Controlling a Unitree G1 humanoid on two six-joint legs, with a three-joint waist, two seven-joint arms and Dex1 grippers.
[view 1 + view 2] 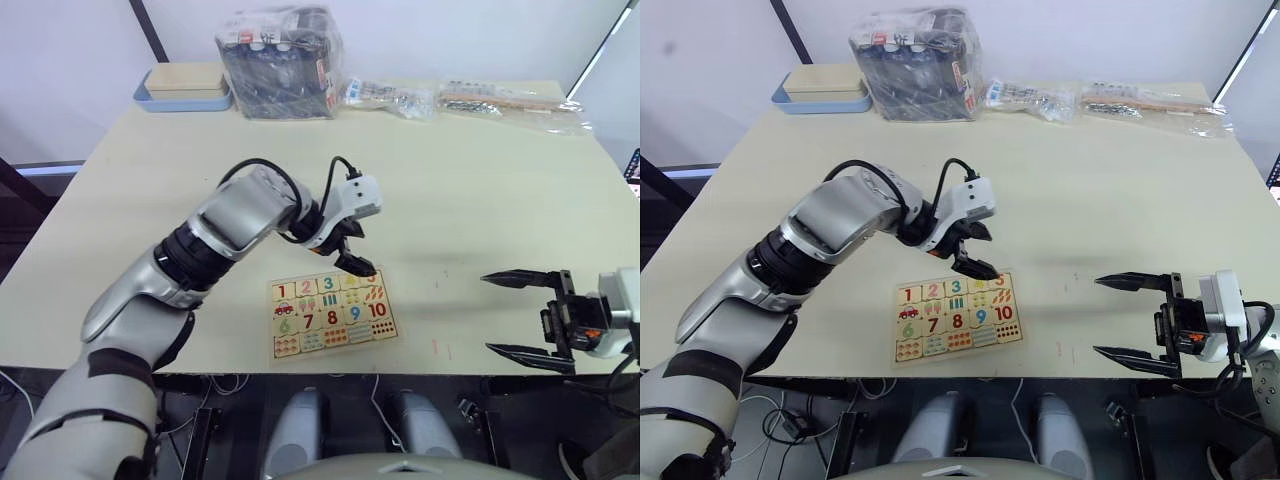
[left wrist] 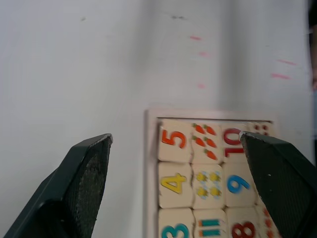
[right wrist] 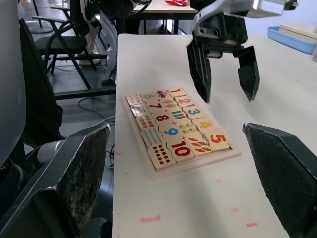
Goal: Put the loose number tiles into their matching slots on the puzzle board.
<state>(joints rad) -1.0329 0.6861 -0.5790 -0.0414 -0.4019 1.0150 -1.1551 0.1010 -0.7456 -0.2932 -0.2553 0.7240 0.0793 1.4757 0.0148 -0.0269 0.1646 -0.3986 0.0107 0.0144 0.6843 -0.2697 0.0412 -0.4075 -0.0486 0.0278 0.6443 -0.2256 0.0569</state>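
You see a pale table (image 1: 480,200) set against a white wall (image 1: 80,60), with a dark post (image 1: 150,30) behind. Past the table's edge stand dark chairs (image 3: 59,34) on a grey floor (image 3: 79,104), cables (image 3: 94,101) trailing across.

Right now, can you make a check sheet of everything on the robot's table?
Surface: pale table, faint red marks near its front edge.
Job's things: puzzle board near the front edge; tiles 1 to 10 sit in its slots, none loose.
Clutter: blue tray with wooden box, plastic-wrapped pack, two clear bags along the far edge.
Grippers: left pincer open above the board's 5 corner; right pincer open, empty, apart from the board.
Cables: black cable looping over the left wrist.
Surroundings: chairs and another table in the right wrist view.
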